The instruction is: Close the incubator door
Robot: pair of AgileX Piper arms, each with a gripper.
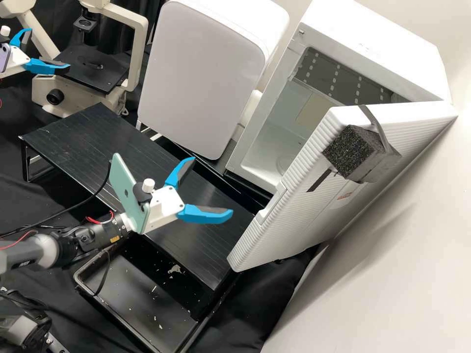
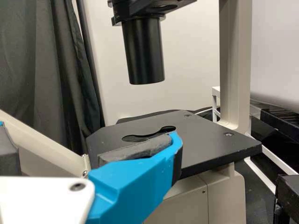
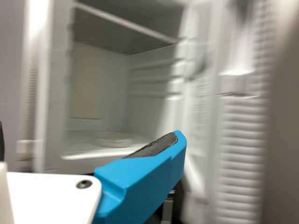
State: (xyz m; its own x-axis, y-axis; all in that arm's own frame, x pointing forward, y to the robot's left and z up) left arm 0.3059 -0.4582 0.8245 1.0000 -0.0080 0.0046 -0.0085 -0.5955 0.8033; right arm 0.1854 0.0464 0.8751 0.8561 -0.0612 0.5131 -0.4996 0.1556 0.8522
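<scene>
Ribbed white plastic covers the incubator door (image 1: 304, 211), which stands open, angled out from the smooth, boxy incubator (image 1: 382, 54); a coarse, speckled foam block (image 1: 348, 152) is strapped to its face. Near the door, apart from it, the right gripper (image 1: 213, 186) has its blue, grey-padded fingers spread wide. The left gripper (image 1: 50, 48), also spread, is by the cream microscope (image 1: 137, 29) with its flat black stage. Below the right gripper lies a grooved black platform (image 1: 88, 142) beside a scuffed, flaked tray (image 1: 127, 289). A plain pale wall (image 1: 392, 269) and dark, folded curtain (image 2: 37, 60) stand around. A round shape (image 3: 112, 139) inside the incubator is hard to identify; the microscope's top is cut off.
</scene>
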